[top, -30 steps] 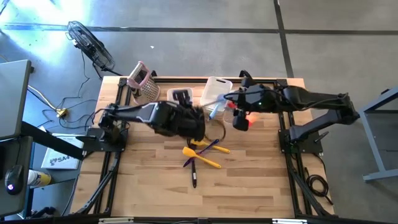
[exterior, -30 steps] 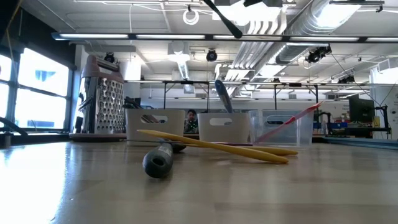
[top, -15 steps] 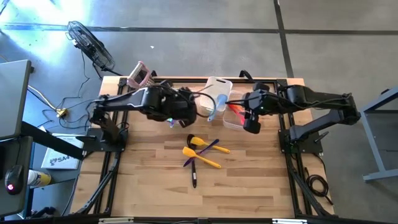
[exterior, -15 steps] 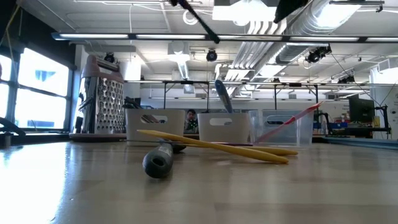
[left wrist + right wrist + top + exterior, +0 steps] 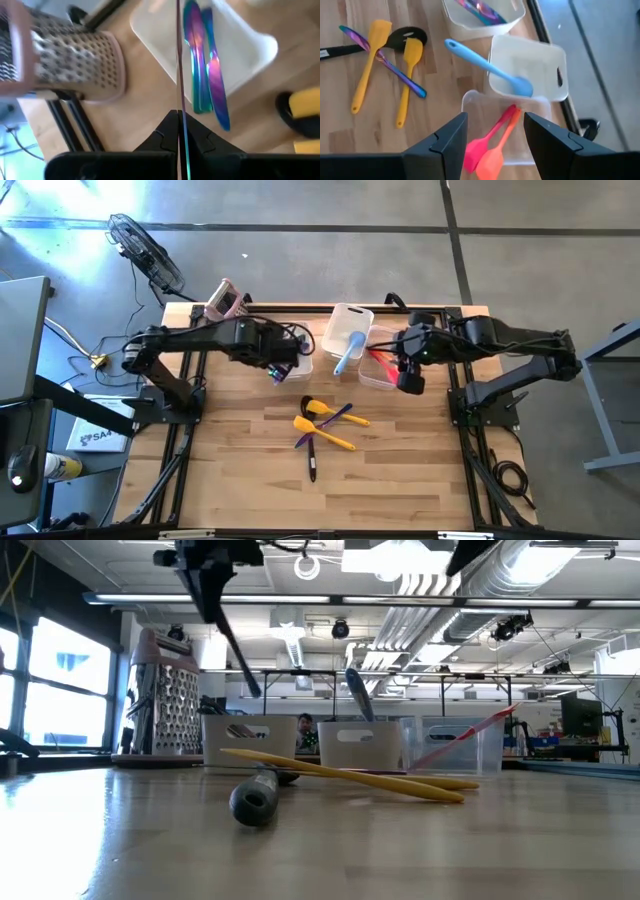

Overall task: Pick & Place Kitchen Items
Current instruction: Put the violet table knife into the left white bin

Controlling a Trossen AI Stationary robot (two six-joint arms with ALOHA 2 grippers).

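Iridescent utensil [image 5: 179,60] is hanging from the clamped left gripper [image 5: 179,131] above the tub [image 5: 150,30] at 11 o'clock. Next: lowering, releasing inside. Right gripper [image 5: 495,131] is hovering half-open, holding nothing.

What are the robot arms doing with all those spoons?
They are sorting utensils into tubs. The left tool is shut on a thin shiny utensil, above the tub holding two like it. The right tool is open above the red and orange spatulas. Yellow spatulas wait on the table.
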